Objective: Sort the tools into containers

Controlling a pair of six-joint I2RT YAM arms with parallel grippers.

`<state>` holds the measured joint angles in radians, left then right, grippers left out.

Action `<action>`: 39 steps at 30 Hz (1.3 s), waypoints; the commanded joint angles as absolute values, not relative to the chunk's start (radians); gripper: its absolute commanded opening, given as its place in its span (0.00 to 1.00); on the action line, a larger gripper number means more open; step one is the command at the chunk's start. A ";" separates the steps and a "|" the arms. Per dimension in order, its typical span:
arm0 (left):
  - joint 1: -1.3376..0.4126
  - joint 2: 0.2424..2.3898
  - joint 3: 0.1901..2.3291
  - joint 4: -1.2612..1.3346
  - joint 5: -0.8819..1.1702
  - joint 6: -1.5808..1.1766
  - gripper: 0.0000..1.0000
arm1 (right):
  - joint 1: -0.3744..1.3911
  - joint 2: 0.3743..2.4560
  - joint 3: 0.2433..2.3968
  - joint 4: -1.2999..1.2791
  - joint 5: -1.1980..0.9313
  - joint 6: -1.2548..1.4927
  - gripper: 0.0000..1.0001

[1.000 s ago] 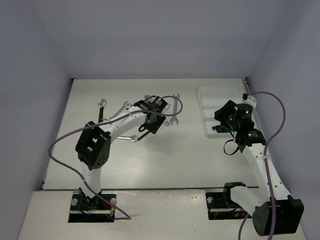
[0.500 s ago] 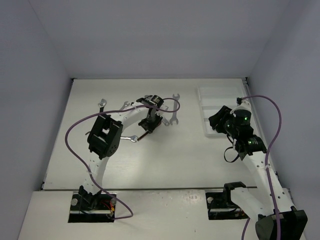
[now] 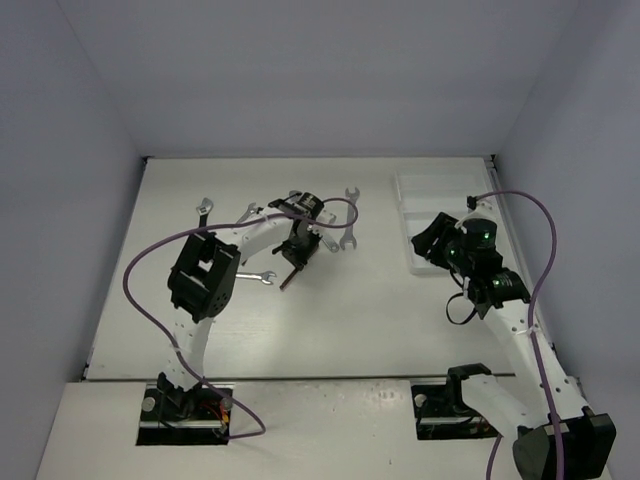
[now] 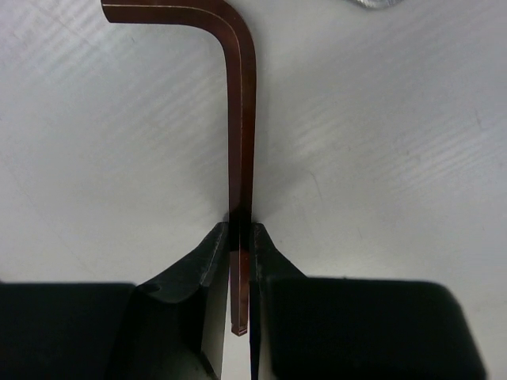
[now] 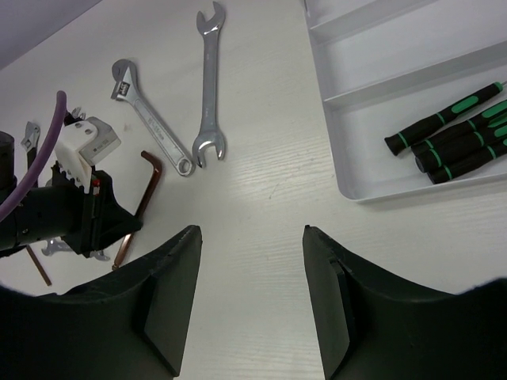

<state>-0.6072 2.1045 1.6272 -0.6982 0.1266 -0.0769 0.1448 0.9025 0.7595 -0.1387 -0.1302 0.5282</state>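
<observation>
A dark brown L-shaped hex key lies on the white table, its bent end pointing away from the wrist. My left gripper is shut on its long shaft, both pads pressed against it; from above the gripper sits mid-table. My right gripper hangs open and empty over bare table just left of the white tray. Several black-and-green screwdrivers lie in the tray's nearest compartment. The other two compartments show no tools in the part I can see.
A silver open-end wrench and an adjustable wrench lie beside the held key. More wrenches lie further left and near the left arm. Another hex key lies behind the left gripper. Grey walls enclose the table.
My left gripper closed onto the hex key's shaft while its arm shifted slightly. My right gripper drew back a little from the tray's edge.
</observation>
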 commanded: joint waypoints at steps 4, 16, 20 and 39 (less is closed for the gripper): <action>-0.639 1.740 1.587 -0.597 0.221 -0.226 0.00 | 0.282 0.954 0.866 -0.090 -0.125 0.634 0.57; -0.717 1.553 1.470 -0.331 0.375 -0.457 0.00 | 0.501 1.073 1.042 0.020 -0.005 0.681 0.54; -0.729 1.529 1.474 -0.318 0.385 -0.472 0.00 | 0.551 1.137 1.093 0.034 0.002 0.661 0.54; -0.735 1.485 1.468 -0.318 0.410 -0.469 0.00 | 0.632 1.291 1.089 0.108 0.078 0.652 0.40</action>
